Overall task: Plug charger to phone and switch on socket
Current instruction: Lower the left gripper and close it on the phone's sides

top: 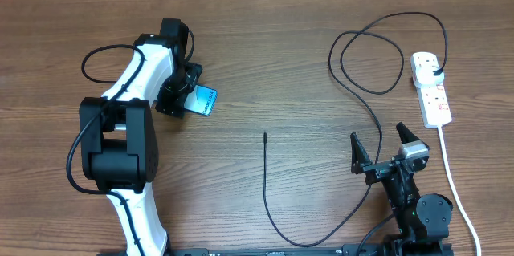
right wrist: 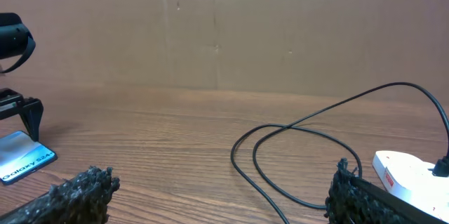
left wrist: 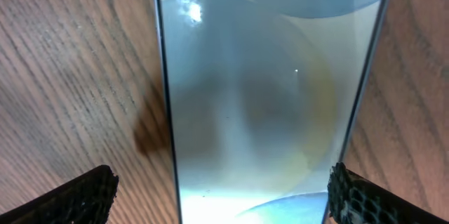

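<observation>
Hovering over the phone point(top: 207, 101) is your left pincer point(top: 191, 97), jaws wide apart. In its wrist view the phone point(left wrist: 259, 76) runs up between the fingertips point(left wrist: 81, 196), so the left pincer point(left wrist: 221, 178) straddles it. Whether the pads touch its edges, can't tell. (annotator)

Phone lying flat? (operator)

Flat on the table point(top: 265, 39), screen up and lit, left of centre. Your right wrist camera catches the phone point(right wrist: 24, 157) too, at far left, with the left arm's dark fingers just beside it. (annotator)

Right side? (operator)

Your right pincer point(top: 381, 148) is raised well above the table, right of centre, jaws wide apart and holding nothing. Its own view agrees: right pincer point(right wrist: 221, 175) with both fingertips spread and nothing held between them. (annotator)

Charger? (operator)

The charger point(top: 266, 168) has its tip lying loose on bare table near centre, well apart from the phone, so not plugged in yet. The cable dips toward the front edge, comes back up under your right pincer and loops loosely behind it. It ends at the plug point(top: 436, 72), seated in the far end of the socket point(top: 431, 87). (annotator)

Socket? (operator)

It's at far right, and its white cord point(top: 458, 192) trails to the front edge. It also shows in your right wrist view, socket point(right wrist: 407, 171) at lower right. Red marks are visible, but the switch position is too small to tell. (annotator)
</observation>
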`<state>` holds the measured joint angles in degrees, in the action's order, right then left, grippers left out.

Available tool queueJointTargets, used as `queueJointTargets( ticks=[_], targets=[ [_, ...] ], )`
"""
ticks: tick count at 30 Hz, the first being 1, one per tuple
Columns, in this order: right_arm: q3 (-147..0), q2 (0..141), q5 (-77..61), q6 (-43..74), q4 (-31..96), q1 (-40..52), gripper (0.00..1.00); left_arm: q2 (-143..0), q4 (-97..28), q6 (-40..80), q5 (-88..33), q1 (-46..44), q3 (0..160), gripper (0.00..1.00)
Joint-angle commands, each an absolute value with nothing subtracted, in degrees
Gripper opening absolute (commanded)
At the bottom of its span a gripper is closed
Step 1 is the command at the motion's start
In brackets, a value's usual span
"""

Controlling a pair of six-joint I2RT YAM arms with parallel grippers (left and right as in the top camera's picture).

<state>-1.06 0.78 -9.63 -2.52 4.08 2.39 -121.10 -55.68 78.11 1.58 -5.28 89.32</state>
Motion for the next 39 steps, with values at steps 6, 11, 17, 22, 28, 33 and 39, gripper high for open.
queueJointTargets(
  ticks=[6,11,17,22,28,33,39],
  targets=[
    [-0.45,0.23,-9.02,-2.13,3.84,2.50,1.00,-121.51,-54.48,79.53,3.27,-5.72,88.84,0.99],
    [-0.45,0.23,-9.04,-2.13,3.84,2.50,1.00,-121.51,-53.87,79.55,3.42,-5.72,88.14,1.00],
    [-0.45,0.23,-9.04,-2.13,3.84,2.50,1.00,-121.51,-52.60,79.77,3.40,-5.72,86.72,0.99],
    [-0.45,0.23,-9.02,-2.13,3.84,2.50,1.00,-121.51,-52.36,79.77,3.49,-5.72,86.72,1.00],
    [-0.45,0.23,-9.04,-2.13,3.81,2.50,1.00,-121.51,-51.62,79.79,3.66,-5.72,86.70,1.00],
    [-0.45,0.23,-9.04,-2.13,3.84,2.50,1.00,-121.51,-49.45,79.79,3.46,-5.72,86.70,1.00],
    [-0.45,0.23,-9.04,-2.13,3.84,2.50,1.00,-121.51,-49.63,79.75,3.44,-5.72,86.32,1.00]
  ],
)
